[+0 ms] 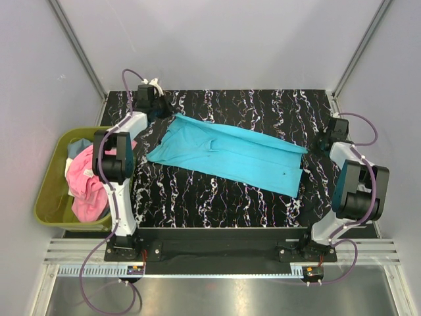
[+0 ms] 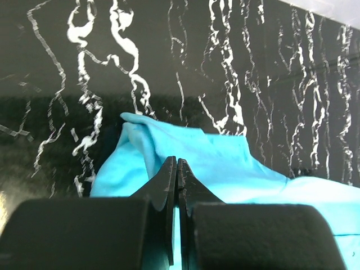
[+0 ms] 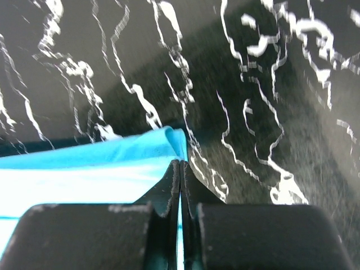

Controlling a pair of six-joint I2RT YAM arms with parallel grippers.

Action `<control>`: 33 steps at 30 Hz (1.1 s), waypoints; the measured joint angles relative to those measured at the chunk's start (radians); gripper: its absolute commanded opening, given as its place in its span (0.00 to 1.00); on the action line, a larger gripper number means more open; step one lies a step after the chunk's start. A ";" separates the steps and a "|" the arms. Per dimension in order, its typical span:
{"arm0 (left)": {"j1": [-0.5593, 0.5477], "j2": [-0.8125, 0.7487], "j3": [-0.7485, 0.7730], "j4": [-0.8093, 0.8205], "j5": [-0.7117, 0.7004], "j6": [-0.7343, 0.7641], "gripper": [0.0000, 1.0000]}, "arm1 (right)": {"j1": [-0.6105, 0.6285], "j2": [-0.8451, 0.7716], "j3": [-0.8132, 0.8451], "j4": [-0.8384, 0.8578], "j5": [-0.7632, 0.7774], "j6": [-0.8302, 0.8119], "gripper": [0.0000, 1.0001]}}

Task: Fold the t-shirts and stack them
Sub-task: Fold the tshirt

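Jaws: both pairs closed, pinching turquoise t-shirt [image 1: 227, 153] at far corners.
Handling: soft, light, limp; grip corners, stretch it taut.

Access check: table and flanks.
The turquoise shirt [image 1: 230, 151] lies spread diagonally across the middle of the table [image 1: 217, 197], with the left gripper [image 2: 177, 163] and right gripper [image 3: 180, 166] pinched onto its far-left and right ends. Bare surface shows as a wide strip on the near side and a narrower band at the far side. A green bin [image 1: 49, 191] of clothes stands off the left edge, beside the left arm [image 1: 118, 171] — grey walls close in on both sides.
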 measured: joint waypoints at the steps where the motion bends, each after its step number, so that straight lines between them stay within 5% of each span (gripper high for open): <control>1: 0.000 -0.010 -0.008 -0.005 -0.008 0.005 0.00 | 0.000 0.002 0.001 -0.014 0.000 0.002 0.00; 13: 0.000 -0.056 -0.096 -0.055 -0.076 0.046 0.00 | 0.000 0.013 -0.035 -0.095 -0.014 0.024 0.01; 16: 0.000 -0.056 -0.115 -0.066 -0.087 0.049 0.10 | 0.001 -0.005 -0.063 -0.099 -0.019 0.034 0.02; 20: 0.000 -0.057 -0.127 -0.081 -0.104 0.053 0.47 | 0.002 -0.040 -0.097 -0.104 -0.022 0.050 0.17; 33: -0.079 -0.148 -0.037 -0.174 -0.154 0.041 0.56 | 0.077 -0.141 -0.054 -0.137 -0.091 0.118 0.27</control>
